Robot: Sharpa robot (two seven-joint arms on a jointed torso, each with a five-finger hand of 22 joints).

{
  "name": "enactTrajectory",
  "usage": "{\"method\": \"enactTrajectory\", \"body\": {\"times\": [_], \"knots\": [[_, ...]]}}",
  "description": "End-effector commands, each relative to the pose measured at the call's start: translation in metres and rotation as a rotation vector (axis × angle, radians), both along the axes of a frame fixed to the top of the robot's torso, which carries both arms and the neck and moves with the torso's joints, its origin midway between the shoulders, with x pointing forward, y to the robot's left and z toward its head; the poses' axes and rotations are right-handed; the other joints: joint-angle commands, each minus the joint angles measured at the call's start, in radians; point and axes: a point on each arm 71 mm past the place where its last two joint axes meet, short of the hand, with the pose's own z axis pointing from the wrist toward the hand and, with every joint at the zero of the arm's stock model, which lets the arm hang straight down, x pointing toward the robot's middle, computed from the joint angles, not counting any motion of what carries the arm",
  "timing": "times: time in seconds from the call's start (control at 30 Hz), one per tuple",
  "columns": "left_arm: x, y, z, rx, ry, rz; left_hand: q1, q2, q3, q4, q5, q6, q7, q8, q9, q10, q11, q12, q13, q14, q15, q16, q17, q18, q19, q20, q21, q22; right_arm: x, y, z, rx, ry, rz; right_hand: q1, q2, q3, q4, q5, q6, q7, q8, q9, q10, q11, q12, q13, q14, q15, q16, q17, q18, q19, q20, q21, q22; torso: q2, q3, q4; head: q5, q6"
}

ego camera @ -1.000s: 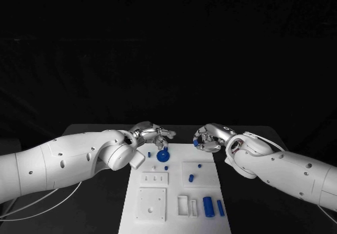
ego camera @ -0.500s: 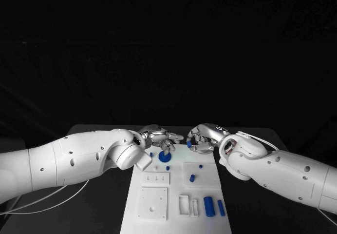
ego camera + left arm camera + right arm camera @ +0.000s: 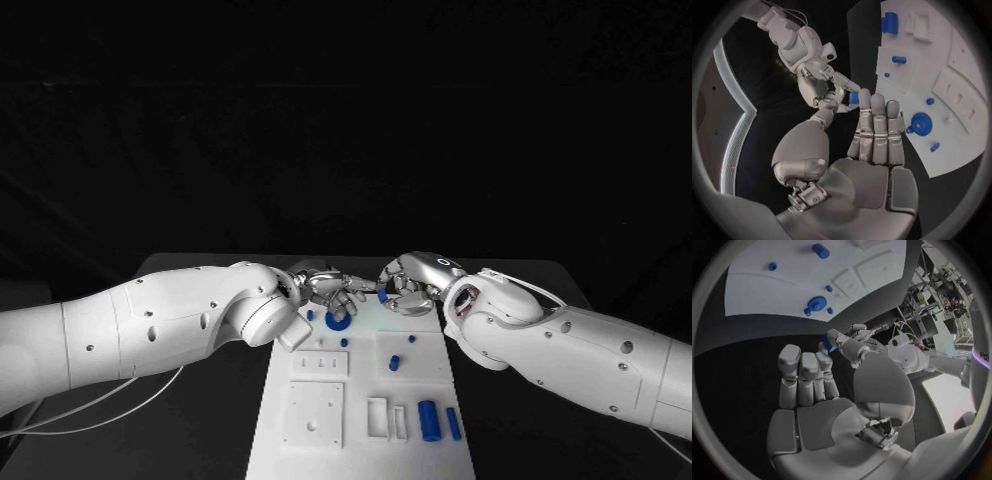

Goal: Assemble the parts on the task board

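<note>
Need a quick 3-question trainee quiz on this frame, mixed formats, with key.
1. True or false: the round blue part lies on the task board.
2. The left hand and right hand meet over the board's: A) far end, B) near end, C) middle.
3. Fill in: the small blue part sits at the fingertips of ___ hands.
Key: 1 true; 2 A; 3 both.

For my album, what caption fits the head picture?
Two hands, left hand and right hand, meet over the white task board.
</note>
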Motion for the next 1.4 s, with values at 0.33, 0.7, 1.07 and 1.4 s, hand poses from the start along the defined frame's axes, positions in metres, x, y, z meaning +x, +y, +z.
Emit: {"method": "enactTrajectory", "body": {"times": [0.33, 0.7, 1.07, 1.4], "knots": [[-0.001, -0.005, -0.002, 0.057, 0.018, -0.022, -0.003, 0.0, 0.002, -0.01, 0.004, 0.009, 0.0, -0.006, -0.001, -0.014, -0.001, -0.012, 0.007, -0.017, 0.002, 0.003, -0.011, -0.013, -0.02, -0.031, 0.003, 0.012, -0.003, 0.012, 0.001, -0.016, -0.005, 0.02, 0.003, 0.008, 0.008, 0.002, 0.009, 0.039, 0.019, 0.014, 0.045, 0.01, -0.001, 0.0, -0.002, 0.001, -0.005, 0.002, 0.001, 0.082, 0.009, 0.001, 0.004, 0.011, 0.0, -0.0004, 0.0009, -0.005, -0.003], [-0.002, -0.007, -0.002, 0.057, 0.02, -0.035, -0.052, 0.008, 0.024, -0.04, 0.161, 0.031, -0.003, -0.01, -0.002, -0.017, -0.002, -0.022, 0.029, -0.024, 0.005, 0.018, -0.038, -0.015, -0.027, -0.028, 0.01, 0.008, -0.006, 0.019, 0.001, -0.02, -0.001, 0.036, 0.002, 0.008, 0.009, 0.002, 0.011, 0.039, 0.019, 0.013, 0.045, 0.011, -0.001, 0.0, -0.002, 0.001, -0.005, 0.002, 0.001, 0.082, 0.009, 0.001, 0.004, 0.011, 0.001, -0.0015, 0.0006, -0.005, -0.004], [-0.002, -0.012, -0.002, 0.057, 0.015, -0.059, -0.076, 0.052, 0.033, -0.072, 0.155, 0.045, -0.005, -0.009, 0.001, -0.018, -0.003, -0.03, 0.039, -0.029, 0.006, 0.025, -0.051, -0.015, -0.032, -0.027, 0.014, 0.006, -0.005, 0.023, 0.0, -0.015, 0.017, 0.04, 0.001, 0.008, 0.009, 0.002, 0.013, 0.039, 0.019, 0.013, 0.045, 0.011, -0.001, 0.0, -0.002, 0.002, -0.005, 0.001, 0.0, 0.082, 0.01, 0.001, 0.004, 0.01, 0.001, -0.002, -0.0003, -0.004, -0.004], [-0.001, -0.01, -0.002, 0.058, 0.011, -0.044, -0.076, 0.065, 0.04, -0.087, 0.148, 0.045, -0.005, -0.011, 0.001, -0.016, -0.003, -0.034, 0.041, -0.029, 0.006, 0.029, -0.056, -0.015, -0.032, -0.027, 0.016, 0.005, -0.006, 0.029, -0.001, -0.016, 0.021, 0.052, 0.0, 0.008, 0.01, 0.002, 0.014, 0.039, 0.019, 0.013, 0.046, 0.011, -0.001, -0.001, -0.002, 0.002, -0.005, 0.001, 0.0, 0.082, 0.01, 0.001, 0.003, 0.01, 0.002, -0.0015, 0.0007, -0.005, -0.006]]}}
